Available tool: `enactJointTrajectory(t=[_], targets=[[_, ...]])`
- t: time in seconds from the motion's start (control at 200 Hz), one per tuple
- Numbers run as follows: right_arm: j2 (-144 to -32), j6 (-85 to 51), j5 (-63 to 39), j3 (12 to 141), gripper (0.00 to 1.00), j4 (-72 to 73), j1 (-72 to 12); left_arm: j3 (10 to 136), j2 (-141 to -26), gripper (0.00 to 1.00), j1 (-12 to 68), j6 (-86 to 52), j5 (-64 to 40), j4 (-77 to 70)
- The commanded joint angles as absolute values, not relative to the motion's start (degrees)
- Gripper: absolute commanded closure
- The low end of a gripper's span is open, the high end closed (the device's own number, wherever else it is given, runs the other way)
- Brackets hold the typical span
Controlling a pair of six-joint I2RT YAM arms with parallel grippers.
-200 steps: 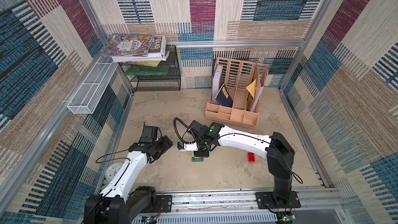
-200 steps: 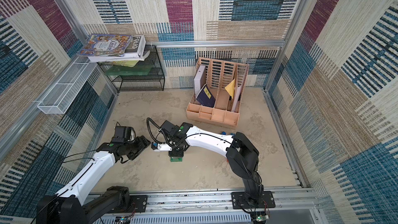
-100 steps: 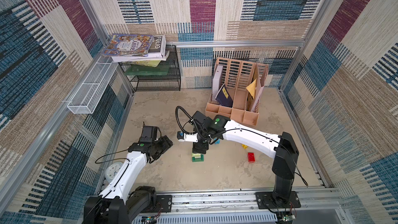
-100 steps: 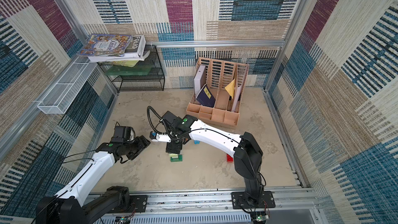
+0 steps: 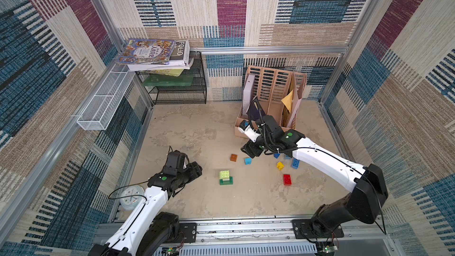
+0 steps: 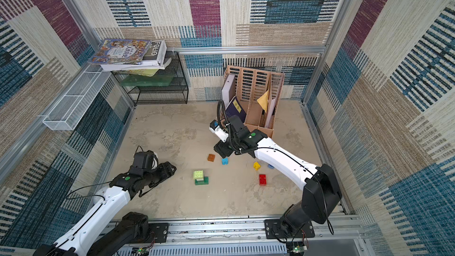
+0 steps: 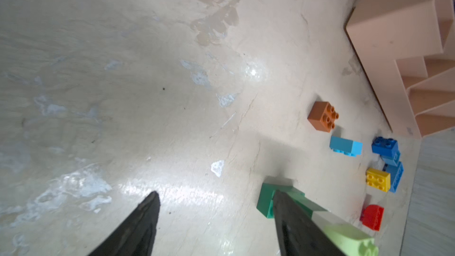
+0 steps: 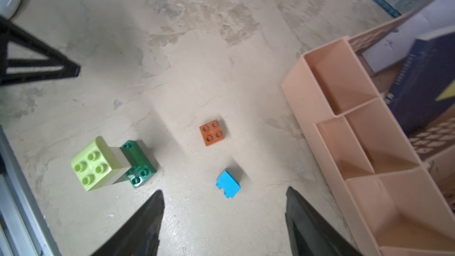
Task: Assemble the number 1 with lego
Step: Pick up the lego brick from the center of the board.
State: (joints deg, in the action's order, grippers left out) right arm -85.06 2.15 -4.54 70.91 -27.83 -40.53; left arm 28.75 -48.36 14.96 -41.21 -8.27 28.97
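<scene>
Bare bench [image 6: 172, 129] opens wide center left; left hand [image 7: 214, 193] and right hand [image 8: 224, 190] splayed, empty; organizer [image 6: 256, 82] upper right holds 1 navy book [image 6: 235, 108].

— How many blue bricks [image 5: 295, 163]?
— Four; the right arm [image 5: 322, 162] overlaps some in both top views.
— The lime brick [image 7: 349, 238], left wrist view?
— Blurred, cut off at the edge; the left gripper [image 7: 214, 191] hides part of the dark green brick [image 7: 266, 199].
</scene>
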Motion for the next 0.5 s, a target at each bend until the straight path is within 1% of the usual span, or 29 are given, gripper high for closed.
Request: enactJointTrajectory(t=[0.0, 0.14, 0.25, 0.416, 0.496], targets=[[-82.25, -3.06, -4.09, 68.47, 0.22, -25.44, -38.33, 26.40, -43.59, 0.25, 20.53, -43.33, 0.05, 28.50], [-78.63, -2.72, -5.23, 64.76, 0.23, -25.16, -36.19, 22.34, -35.96, 0.27, 31.37, -47.93, 8.63, 29.62], [-76.45, -1.31, -6.06, 61.94, 0.23, -24.95, -35.07, 19.97, -32.19, 0.27, 42.07, -50.32, 16.50, 30.63], [-73.44, 0.21, -6.68, 58.91, 0.23, -25.35, -33.89, 18.24, -31.94, 0.26, 56.67, -51.51, 26.76, 29.69], [-71.88, 0.36, -6.77, 57.37, 0.23, -24.88, -33.56, 16.72, -33.16, 0.26, 63.08, -52.34, 30.48, 26.12]])
